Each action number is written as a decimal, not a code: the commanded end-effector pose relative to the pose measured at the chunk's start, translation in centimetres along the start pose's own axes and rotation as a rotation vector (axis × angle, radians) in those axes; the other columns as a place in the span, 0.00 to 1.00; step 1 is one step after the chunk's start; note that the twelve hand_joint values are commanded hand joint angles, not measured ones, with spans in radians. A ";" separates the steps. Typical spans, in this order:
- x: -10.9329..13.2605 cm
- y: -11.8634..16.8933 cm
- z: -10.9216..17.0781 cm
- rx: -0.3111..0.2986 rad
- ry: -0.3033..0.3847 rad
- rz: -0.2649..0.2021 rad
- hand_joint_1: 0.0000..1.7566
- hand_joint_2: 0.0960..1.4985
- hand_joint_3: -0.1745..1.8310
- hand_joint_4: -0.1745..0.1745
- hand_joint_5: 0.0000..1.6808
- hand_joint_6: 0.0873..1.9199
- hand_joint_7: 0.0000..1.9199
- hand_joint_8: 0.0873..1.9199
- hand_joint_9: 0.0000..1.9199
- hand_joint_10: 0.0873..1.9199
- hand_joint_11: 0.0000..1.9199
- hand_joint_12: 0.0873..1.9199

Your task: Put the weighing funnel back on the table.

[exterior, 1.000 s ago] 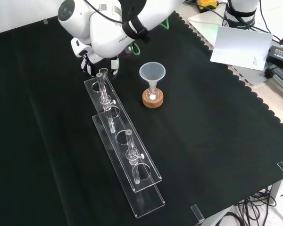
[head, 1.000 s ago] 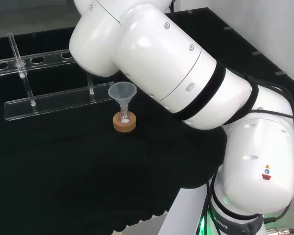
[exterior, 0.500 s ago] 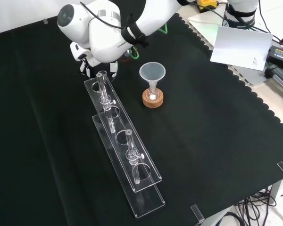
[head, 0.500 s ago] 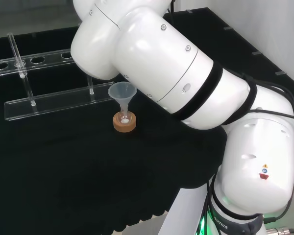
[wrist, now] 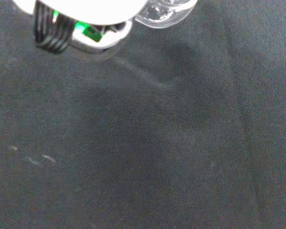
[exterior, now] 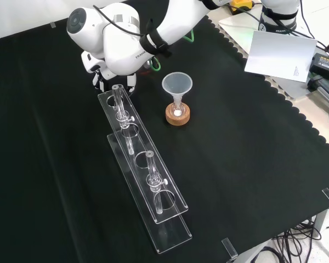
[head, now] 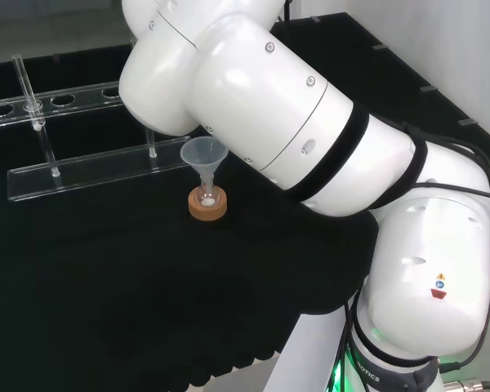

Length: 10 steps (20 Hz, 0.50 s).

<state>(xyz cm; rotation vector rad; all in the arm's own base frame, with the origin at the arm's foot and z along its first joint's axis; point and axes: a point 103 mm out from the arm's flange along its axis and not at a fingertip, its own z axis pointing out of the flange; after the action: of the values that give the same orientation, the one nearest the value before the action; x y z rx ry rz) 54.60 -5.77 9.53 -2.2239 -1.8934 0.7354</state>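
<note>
The weighing funnel (wrist: 165, 11) shows in the wrist view as a small clear piece right against the blurred white part of my hand (wrist: 78, 8), hanging close above the black cloth with its shadow below it. In the front view my hand (exterior: 100, 82) is mostly hidden under the arm's white wrist link, low over the cloth just beyond the far end of the clear tube rack (exterior: 148, 181). The big funnel (exterior: 177, 85) stands mouth up in its small flask on a cork ring (exterior: 177, 114), to the right of the hand and untouched.
The two-tier clear rack (head: 82, 167) holds upright glass tubes (exterior: 120, 104) and runs from near the hand toward the front edge. Papers and cables (exterior: 279, 55) lie off the cloth at the front view's right. The arm's white links (head: 310, 139) loom over the funnel (head: 204, 153).
In the front view the wrist link and hand have drifted slightly left and lower toward the cloth. The big funnel and the rack have not moved.
</note>
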 end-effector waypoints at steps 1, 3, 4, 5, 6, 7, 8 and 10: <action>0.2 0.5 0.4 -0.003 -0.005 -0.002 0.64 0.42 0.39 1.00 0.75 0.32 0.32 0.33 0.57 0.04 0.49 0.46; 0.3 0.6 0.4 -0.001 -0.008 -0.002 0.64 0.42 0.39 1.00 0.75 0.32 0.32 0.33 0.57 0.04 0.49 0.46; 0.4 0.6 0.4 -0.003 -0.012 0.000 0.64 0.42 0.39 1.00 0.75 0.32 0.32 0.33 0.57 0.04 0.49 0.46; 0.4 0.6 0.4 -0.002 -0.015 0.002 0.64 0.42 0.39 1.00 0.75 0.32 0.32 0.33 0.57 0.04 0.49 0.46; 0.4 0.6 0.4 0.001 -0.015 0.004 0.64 0.42 0.39 1.00 0.75 0.32 0.32 0.33 0.57 0.04 0.49 0.46; 0.4 0.7 0.4 0.006 -0.016 0.005 0.64 0.42 0.39 1.00 0.75 0.32 0.32 0.33 0.57 0.04 0.49 0.46; 0.4 0.8 0.4 0.011 -0.015 0.006 0.64 0.42 0.39 1.00 0.75 0.32 0.32 0.33 0.57 0.04 0.49 0.46; 0.3 1.0 0.6 0.015 -0.012 0.010 0.64 0.42 0.39 1.00 0.75 0.32 0.32 0.33 0.57 0.04 0.49 0.46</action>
<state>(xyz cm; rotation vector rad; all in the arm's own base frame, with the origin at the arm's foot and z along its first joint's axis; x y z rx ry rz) 55.19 -5.62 8.83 -2.2259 -1.8945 0.7546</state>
